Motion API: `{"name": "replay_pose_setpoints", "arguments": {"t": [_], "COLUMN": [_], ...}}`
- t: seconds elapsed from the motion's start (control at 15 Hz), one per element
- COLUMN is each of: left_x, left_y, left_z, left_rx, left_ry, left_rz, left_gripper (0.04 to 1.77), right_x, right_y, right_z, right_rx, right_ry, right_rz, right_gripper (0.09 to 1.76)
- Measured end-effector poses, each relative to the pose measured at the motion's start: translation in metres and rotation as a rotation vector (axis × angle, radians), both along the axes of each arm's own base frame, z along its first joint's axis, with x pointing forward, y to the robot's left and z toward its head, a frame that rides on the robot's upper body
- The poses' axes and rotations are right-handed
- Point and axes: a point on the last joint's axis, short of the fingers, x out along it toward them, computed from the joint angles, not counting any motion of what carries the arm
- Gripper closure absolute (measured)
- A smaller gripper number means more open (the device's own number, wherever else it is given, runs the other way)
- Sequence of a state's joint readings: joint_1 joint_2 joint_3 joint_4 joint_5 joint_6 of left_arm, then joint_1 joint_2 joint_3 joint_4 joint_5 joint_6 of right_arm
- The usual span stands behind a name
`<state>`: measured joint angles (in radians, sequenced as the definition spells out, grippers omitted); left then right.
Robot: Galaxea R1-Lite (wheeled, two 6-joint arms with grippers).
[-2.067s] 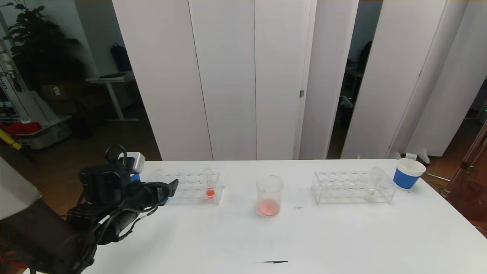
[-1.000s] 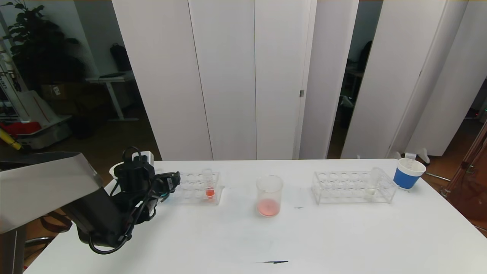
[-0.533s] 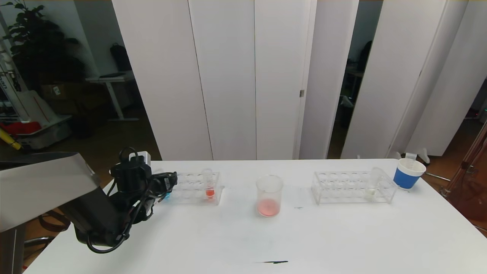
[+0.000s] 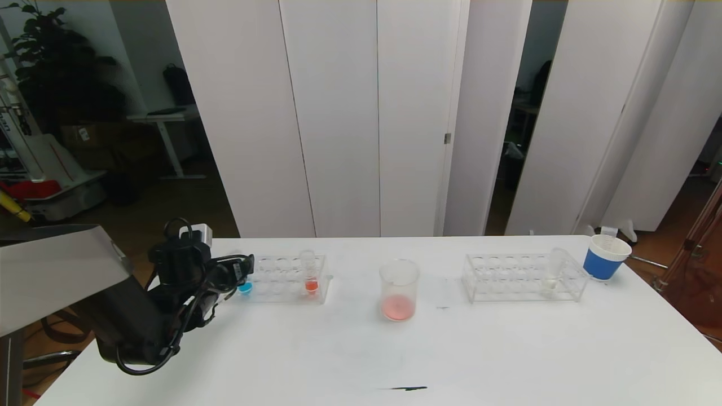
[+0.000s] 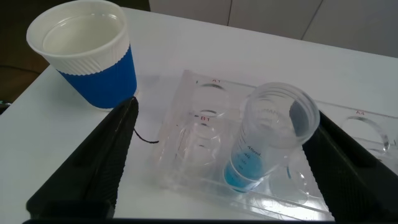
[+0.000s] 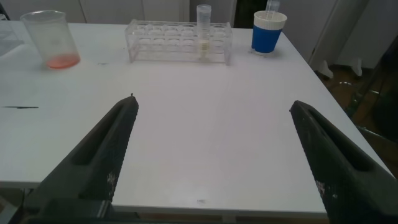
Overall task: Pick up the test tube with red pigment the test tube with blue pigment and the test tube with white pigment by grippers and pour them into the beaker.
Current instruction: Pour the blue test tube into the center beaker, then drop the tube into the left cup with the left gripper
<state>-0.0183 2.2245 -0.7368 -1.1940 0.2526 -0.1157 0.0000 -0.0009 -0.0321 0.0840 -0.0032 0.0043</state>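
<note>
On the white desk, the left gripper has drawn in on the left rack, its jaws wide open around the test tube with blue pigment, ready to close, while the right gripper idles open.

Clear glossy beaker on a smooth matt white table.

place: lab | evidence: test-tube racks, beaker, white partition panels

Blue tube upright, racked, ungrasped.
</note>
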Motion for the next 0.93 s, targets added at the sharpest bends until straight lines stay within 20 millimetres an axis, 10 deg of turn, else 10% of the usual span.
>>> {"name": "replay_pose_setpoints", "arguments": {"t": [0.13, 0.33, 0.4, 0.53, 0.93], "left_x": [0.0013, 0.0039, 0.0044, 0.0052, 0.0058], "left_y": [0.0001, -0.0047, -0.0047, -0.0059, -0.0071], "left_z": [-0.0006, -0.0023, -0.0030, -0.0046, -0.0073], "left_rx": [0.002, 0.001, 0.000, 0.002, 0.003], "left_ry": [0.002, 0.007, 0.008, 0.008, 0.011], "left_rz": [-0.005, -0.036, -0.037, -0.035, -0.036], "left_gripper": [0.18, 1.27, 1.38, 1.09, 1.23], "right_x": [0.0000, 0.0000, 0.0000, 0.0000, 0.0000], "right_y": [0.0000, 0.0000, 0.0000, 0.0000, 0.0000], "right_z": [0.0000, 0.0000, -0.0001, -0.0001, 0.0000], "right_rx": [0.000, 0.000, 0.000, 0.000, 0.000], "right_ry": [0.000, 0.000, 0.001, 0.000, 0.000], "right_rz": [0.000, 0.000, 0.000, 0.000, 0.000], "right_gripper": [0.10, 0.10, 0.10, 0.10, 0.10]}}
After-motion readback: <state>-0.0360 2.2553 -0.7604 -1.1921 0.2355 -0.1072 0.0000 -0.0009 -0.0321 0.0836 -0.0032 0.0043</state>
